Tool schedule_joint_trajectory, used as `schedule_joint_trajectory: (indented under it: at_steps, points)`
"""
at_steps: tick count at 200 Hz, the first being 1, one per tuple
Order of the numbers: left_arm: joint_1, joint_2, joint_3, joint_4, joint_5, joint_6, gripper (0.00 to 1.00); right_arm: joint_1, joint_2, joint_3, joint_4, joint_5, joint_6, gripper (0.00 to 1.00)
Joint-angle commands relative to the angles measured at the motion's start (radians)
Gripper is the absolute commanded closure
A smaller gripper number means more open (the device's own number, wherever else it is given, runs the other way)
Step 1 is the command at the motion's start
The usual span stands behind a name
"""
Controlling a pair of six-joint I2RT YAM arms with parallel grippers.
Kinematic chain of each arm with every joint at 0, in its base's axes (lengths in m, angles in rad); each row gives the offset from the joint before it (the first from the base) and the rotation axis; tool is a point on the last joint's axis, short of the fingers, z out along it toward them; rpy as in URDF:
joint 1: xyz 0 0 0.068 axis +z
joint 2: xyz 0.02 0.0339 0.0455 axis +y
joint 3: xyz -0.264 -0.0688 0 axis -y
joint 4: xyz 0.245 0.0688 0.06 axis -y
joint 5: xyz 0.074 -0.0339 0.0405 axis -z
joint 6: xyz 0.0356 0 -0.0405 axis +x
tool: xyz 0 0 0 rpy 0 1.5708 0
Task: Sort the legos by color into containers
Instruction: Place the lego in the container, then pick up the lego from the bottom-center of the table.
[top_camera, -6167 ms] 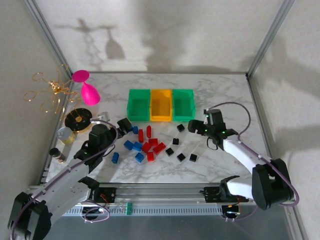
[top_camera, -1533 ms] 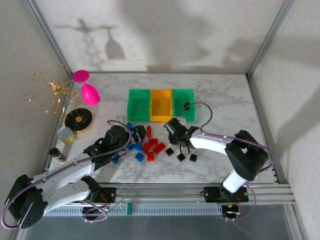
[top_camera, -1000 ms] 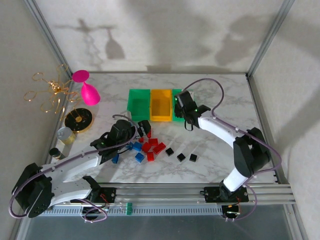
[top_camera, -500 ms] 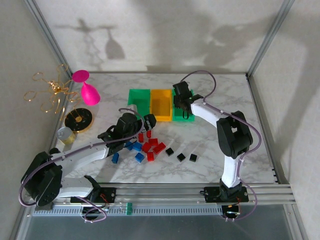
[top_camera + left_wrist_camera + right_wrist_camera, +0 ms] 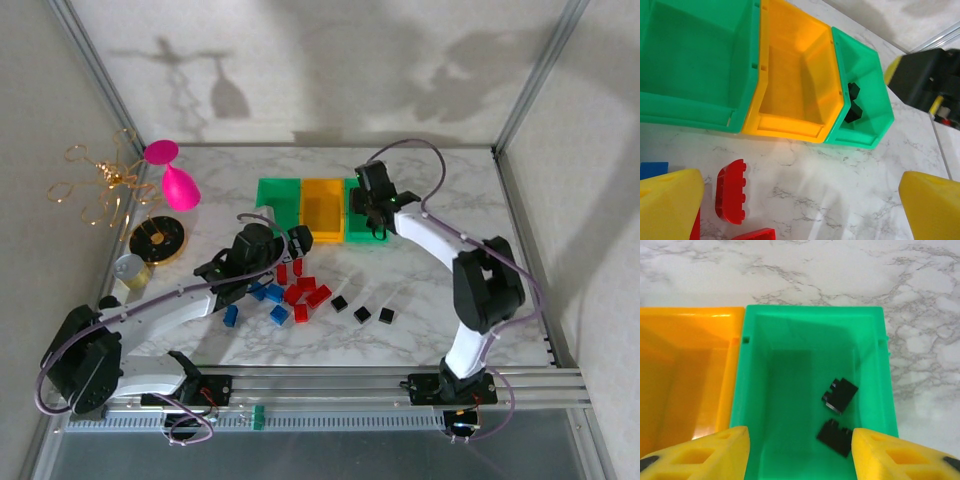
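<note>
Three joined containers stand at the back: a green bin [image 5: 277, 205], an orange-yellow bin [image 5: 322, 208] and a second green bin [image 5: 366, 222]. My right gripper [image 5: 374, 205] [image 5: 800, 456] hovers over that right green bin [image 5: 790, 390], open, with two black legos [image 5: 840, 394] [image 5: 836, 437] lying inside below it. My left gripper [image 5: 296, 244] [image 5: 800, 210] is open over bare marble, just in front of the bins [image 5: 790, 80]. A red lego [image 5: 731, 191] lies beside its left finger [image 5: 667, 205]. Red legos [image 5: 318, 295], blue legos [image 5: 273, 293] and three black legos [image 5: 362, 314] are scattered on the table.
A round gold-and-black dish [image 5: 158, 238], a pink ornament [image 5: 180, 187], a gold wire figure [image 5: 100, 180] and small jars [image 5: 130, 270] crowd the left side. Metal frame posts [image 5: 530, 80] border the marble table [image 5: 450, 180]. The right arm's body [image 5: 930, 75] shows beyond the right green bin.
My right gripper swung from the table up over the right green bin and opened, leaving a black lego in the bin. The left gripper edged toward the bins, still open.
</note>
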Motion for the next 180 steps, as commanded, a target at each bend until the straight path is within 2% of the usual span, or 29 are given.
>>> schedule_joint_trajectory:
  at_steps: [1, 55, 81, 159, 180]
  points:
    - [-0.015, -0.062, -0.001, -0.034, 0.022, 0.005, 0.0, 0.021, -0.098, -0.077, -0.04, -0.041, 0.041, 0.41]
    - [-0.068, -0.154, -0.069, -0.085, 0.039, -0.018, 0.01, 0.074, -0.283, -0.297, -0.145, -0.069, 0.166, 0.34]
    - [-0.107, -0.197, -0.112, -0.09, 0.01, -0.036, 0.01, 0.114, -0.355, -0.42, -0.163, -0.064, 0.259, 0.33]
    - [-0.199, -0.265, -0.194, -0.114, -0.029, -0.079, 0.0, 0.262, -0.48, -0.612, -0.245, -0.017, 0.499, 0.23]
    - [-0.21, -0.276, -0.205, -0.118, -0.042, -0.095, 0.0, 0.275, -0.494, -0.655, -0.225, -0.052, 0.534, 0.23]
